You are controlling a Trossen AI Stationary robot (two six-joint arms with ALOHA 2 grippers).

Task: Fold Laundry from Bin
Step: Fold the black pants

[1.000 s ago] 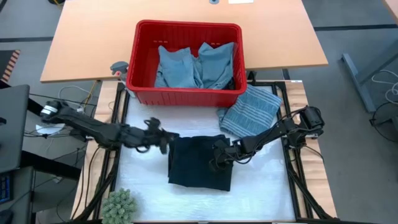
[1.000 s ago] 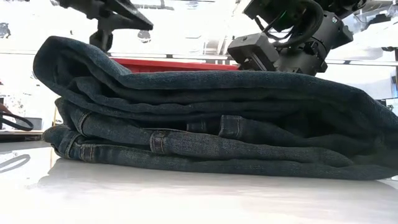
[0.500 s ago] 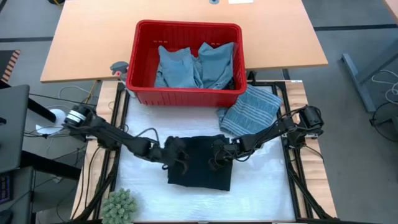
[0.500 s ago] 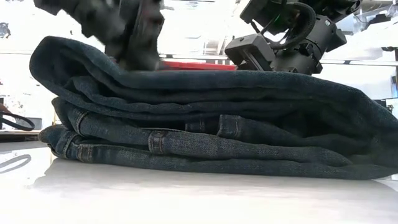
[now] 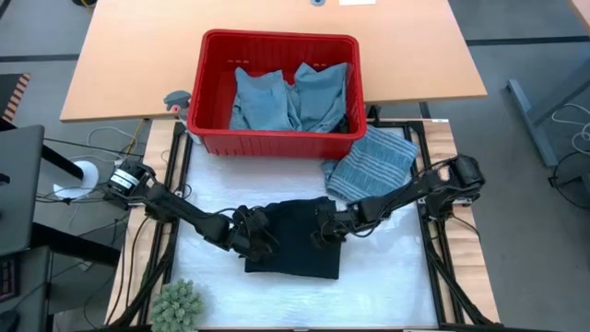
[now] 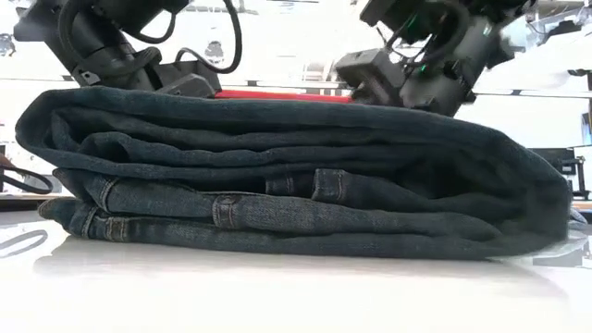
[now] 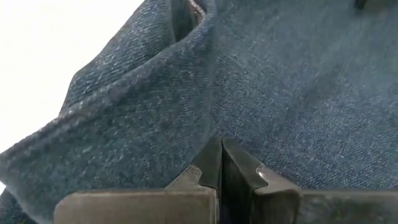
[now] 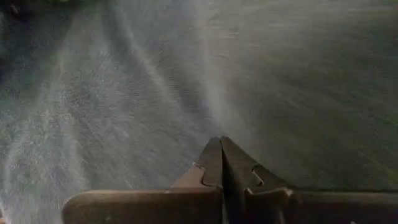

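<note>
The dark folded jeans (image 5: 293,238) sit in the middle of the white work surface (image 5: 387,277), a little toward its near edge, stacked in several thick layers with seams and belt loops showing along the side in the low view. Both arms are down on top of the stack: the left gripper (image 5: 251,231) presses at the left edge of the pile and the right gripper (image 5: 324,228) on its right half, each with its fingers closed together, tips on the denim and nothing pinched between them.

This looks like heavy, stiff cloth (denim holds a crease but springs back if let go too early), so I'd judge flat pressing suits it better than pinching. To lift or shift the bundle, the folded edge on the left, where the layers curl round, seems the safest place to grasp; taking only the top layer would likely peel the fold open.

The striped grey-blue garment (image 5: 373,164) lies off the bin's right front corner, partly over the white surface's far right corner. The red bin (image 5: 212,129) sits at the far edge, light blue garments (image 5: 290,97) bunched inside, softer and lighter by the look of them.
</note>
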